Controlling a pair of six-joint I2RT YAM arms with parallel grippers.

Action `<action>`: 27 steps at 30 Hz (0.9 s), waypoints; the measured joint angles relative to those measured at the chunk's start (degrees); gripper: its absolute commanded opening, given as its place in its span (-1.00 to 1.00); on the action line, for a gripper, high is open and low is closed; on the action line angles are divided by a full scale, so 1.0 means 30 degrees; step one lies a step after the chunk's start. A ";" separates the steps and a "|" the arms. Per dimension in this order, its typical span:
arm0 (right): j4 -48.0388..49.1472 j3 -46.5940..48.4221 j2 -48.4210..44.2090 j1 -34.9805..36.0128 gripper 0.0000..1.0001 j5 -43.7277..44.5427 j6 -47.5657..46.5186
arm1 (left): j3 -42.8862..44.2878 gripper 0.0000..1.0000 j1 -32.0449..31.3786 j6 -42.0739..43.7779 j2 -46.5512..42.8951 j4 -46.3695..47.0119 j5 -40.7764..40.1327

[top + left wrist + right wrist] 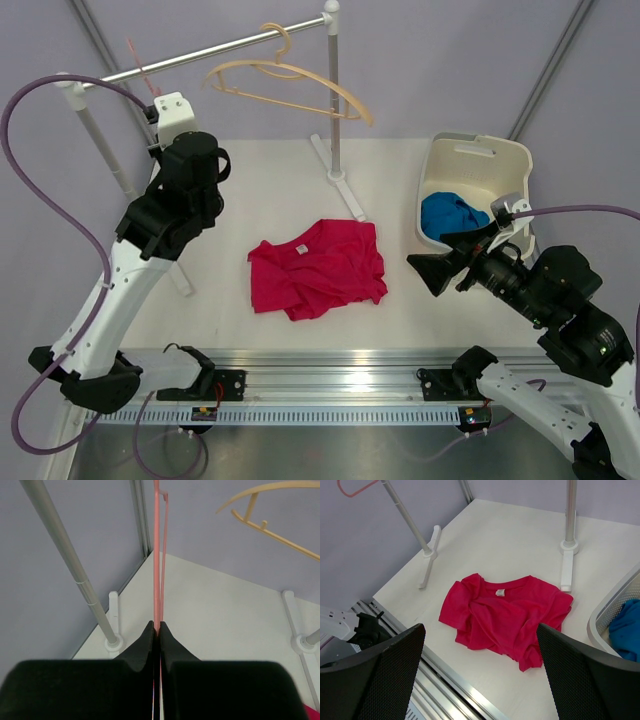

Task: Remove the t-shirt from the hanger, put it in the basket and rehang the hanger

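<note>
A red t-shirt (318, 265) lies crumpled on the white table, off any hanger; it also shows in the right wrist view (505, 615). My left gripper (159, 626) is raised at the left end of the rail and is shut on a thin pink hanger (158, 555), which rises above it in the top view (140, 62). My right gripper (445, 258) is open and empty. It hovers right of the shirt, beside the basket, with the shirt seen between its fingers (385, 670).
A bare wooden hanger (290, 85) hangs on the metal rail (200, 52). The rack's posts and feet (340, 180) stand on the table. A white basket (475, 160) at the right holds a blue cloth (450, 213).
</note>
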 measured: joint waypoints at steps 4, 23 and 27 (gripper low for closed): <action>0.0029 -0.0007 0.0000 0.0000 0.99 0.0015 -0.0022 | -0.0488 -1.00 0.0277 -0.0015 0.0474 0.0335 0.0066; -0.0015 0.0007 0.0087 0.0000 0.99 0.0007 -0.0029 | -0.3060 -0.96 0.1406 0.0000 0.0656 0.1676 0.1129; -0.0029 0.0007 0.0058 0.0000 0.99 -0.0007 -0.0029 | -0.3089 0.33 0.1406 0.0211 0.0342 0.1683 0.1457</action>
